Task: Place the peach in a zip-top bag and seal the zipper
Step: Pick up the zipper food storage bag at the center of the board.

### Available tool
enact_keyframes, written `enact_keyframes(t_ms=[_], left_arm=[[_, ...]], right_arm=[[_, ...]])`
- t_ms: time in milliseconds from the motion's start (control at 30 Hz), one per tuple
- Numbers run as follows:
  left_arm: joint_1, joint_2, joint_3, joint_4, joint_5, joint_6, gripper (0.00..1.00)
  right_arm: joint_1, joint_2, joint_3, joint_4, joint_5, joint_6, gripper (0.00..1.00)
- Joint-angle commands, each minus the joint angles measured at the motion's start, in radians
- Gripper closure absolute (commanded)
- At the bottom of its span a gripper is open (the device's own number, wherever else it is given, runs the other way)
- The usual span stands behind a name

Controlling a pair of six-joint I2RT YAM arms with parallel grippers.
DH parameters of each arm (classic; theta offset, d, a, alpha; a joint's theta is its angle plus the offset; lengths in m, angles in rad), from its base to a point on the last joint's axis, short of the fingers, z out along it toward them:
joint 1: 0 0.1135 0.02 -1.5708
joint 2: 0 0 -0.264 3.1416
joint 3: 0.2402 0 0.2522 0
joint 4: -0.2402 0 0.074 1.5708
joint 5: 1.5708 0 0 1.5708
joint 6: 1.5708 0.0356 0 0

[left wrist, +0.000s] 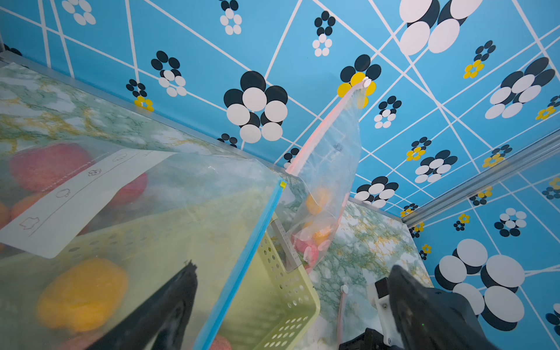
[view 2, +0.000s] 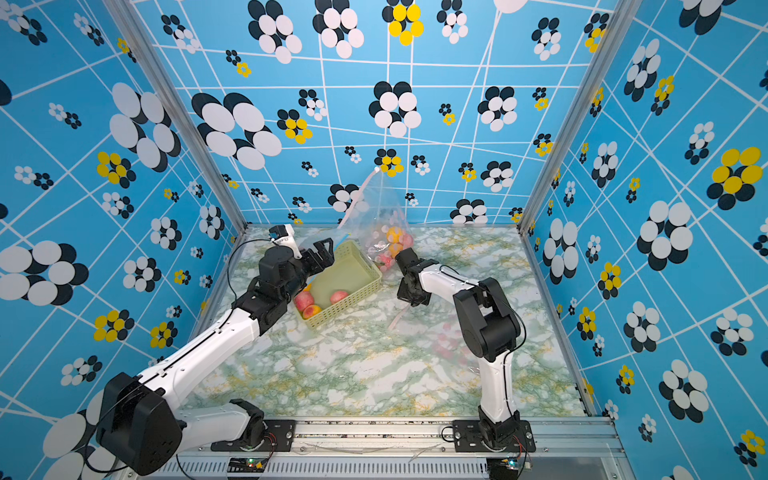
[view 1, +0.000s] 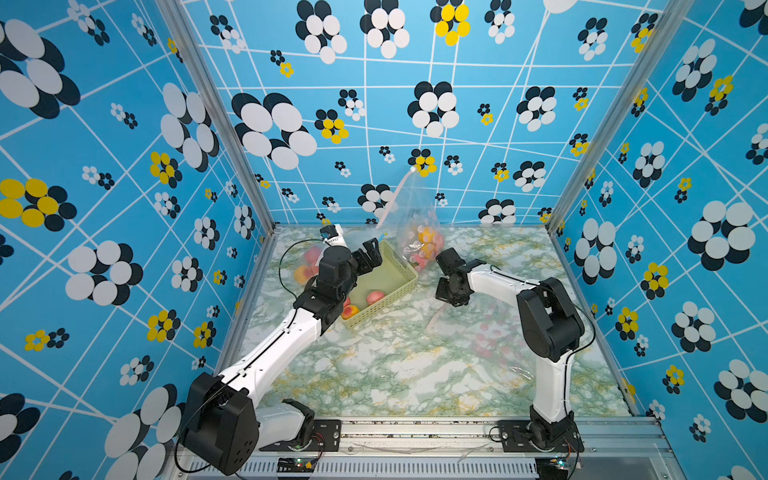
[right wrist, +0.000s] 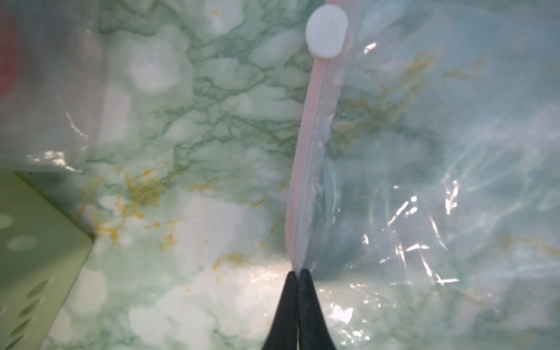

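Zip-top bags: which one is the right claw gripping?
The flat bag on the table: the right claw pinches its pink zipper. The upright bag and the blue-zipper bag are not in that claw.

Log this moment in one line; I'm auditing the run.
right claw: shut on pink zipper of flat bag | left claw: open by basket | peaches: in basket

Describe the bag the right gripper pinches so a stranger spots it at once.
On the marble table, right arm's side, a clear bag lies flat, the right gripper shut on its pink zipper. The other pink-zippered bag leans upright at the back wall; the third bag has a blue zipper.
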Motion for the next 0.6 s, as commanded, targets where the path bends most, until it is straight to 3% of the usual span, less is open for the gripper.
enact_keyframes(t_ms=[0,567], left_arm=[[0.009,0.005,0.042,-0.05,0.079,0.038,0.03],[-0.067,0.069,0.043,-0.11,0.375,-0.019,0.2]], right_arm=[[-0.004,-0.087,-0.047,0.046,-0.054,-0.038,1.0],[-0.002,-0.568,-0.453,0.625,-0.353,-0.33,1.0]])
